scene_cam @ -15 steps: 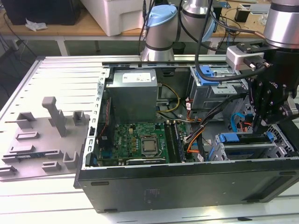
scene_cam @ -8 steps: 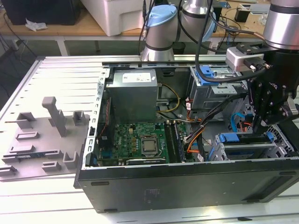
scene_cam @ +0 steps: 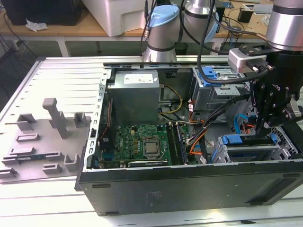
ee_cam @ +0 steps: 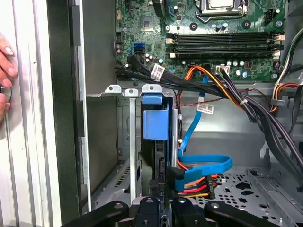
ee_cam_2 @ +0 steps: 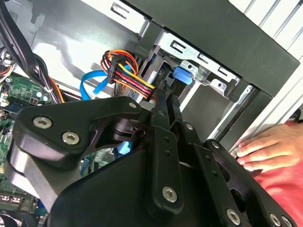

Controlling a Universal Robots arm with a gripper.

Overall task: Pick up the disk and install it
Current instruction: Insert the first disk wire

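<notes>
The disk (ee_cam: 155, 120) stands edge-on in a slot of the drive cage (ee_cam: 124, 92), its blue carrier end facing the motherboard (ee_cam: 208, 28). It looks to me nearly home. My claw (ee_cam: 163, 202) is right at the disk's other end, in line with the slot. I cannot tell whether it is pinching the disk or only butted against it.

A blue data cable (ee_cam: 208, 165) and a multicoloured power bundle (ee_cam: 196, 188) lie just beside the claw, and a push could trap or drag them. A slightly tilted carrier would jam in the cage. A person's hand (ee_cam_2: 267, 149) rests on the table close by, so a wide swing could strike it.
</notes>
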